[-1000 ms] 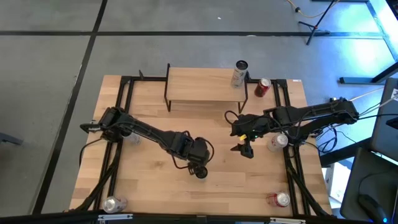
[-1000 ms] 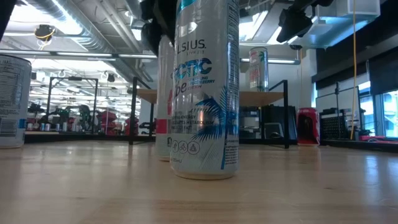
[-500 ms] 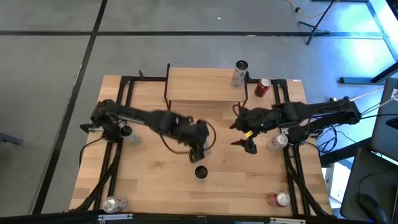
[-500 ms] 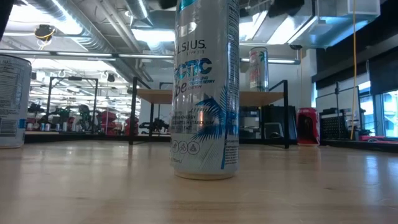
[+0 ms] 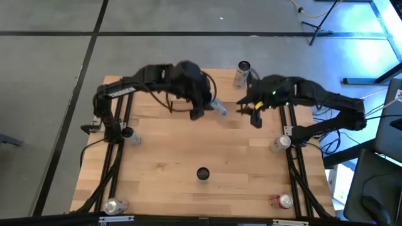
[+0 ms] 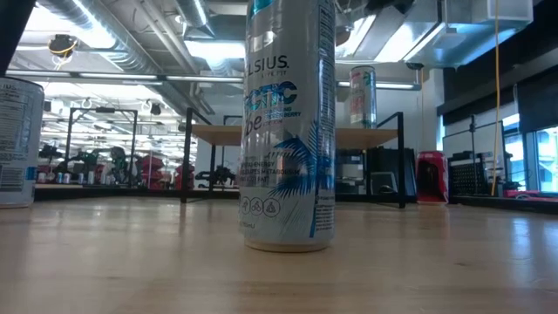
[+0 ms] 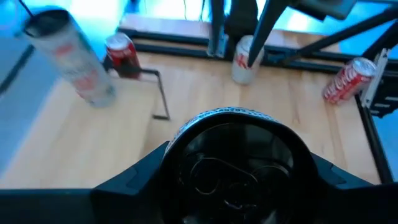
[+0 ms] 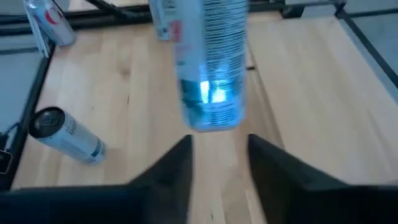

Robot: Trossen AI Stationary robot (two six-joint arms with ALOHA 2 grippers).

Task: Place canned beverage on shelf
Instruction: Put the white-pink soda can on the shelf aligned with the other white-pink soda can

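Observation:
My left gripper (image 5: 207, 107) is raised over the front edge of the shelf (image 5: 227, 85) and is shut on a white canned beverage (image 5: 218, 108). The can's dark top (image 7: 233, 174) fills the left wrist view. My right gripper (image 5: 253, 114) hovers just to the can's right, open and holding nothing. In the right wrist view the can's bottom end (image 8: 210, 115) hangs in front of its fingers (image 8: 171, 171). Another can (image 5: 242, 72) stands on the shelf's far right end. A tall Celsius can (image 6: 288, 131) stands upright at the table's middle (image 5: 202, 174). My left gripper pinches the can's upper end (image 7: 180, 143) between its two fingers (image 7: 134, 180), one on each side, with the can's top facing back toward the wrist. The fingers slant down toward the table's right and lie roughly along the can. The can is lifted clear and tilted, with its bottom pointing right.
Loose cans lie by the left rail (image 5: 127, 133), by the right rail (image 5: 281, 143) and at the near corners (image 5: 115, 205) (image 5: 282, 201). A red can (image 7: 121, 56) stands beyond the shelf's right end. Black frame rails run along both table sides.
My left gripper has lifted the white can from beside the Celsius can, up and toward the far edge to the shelf's front. The can has tipped from upright to slanted. My right gripper has risen and moved toward the far edge. The Celsius can stayed put.

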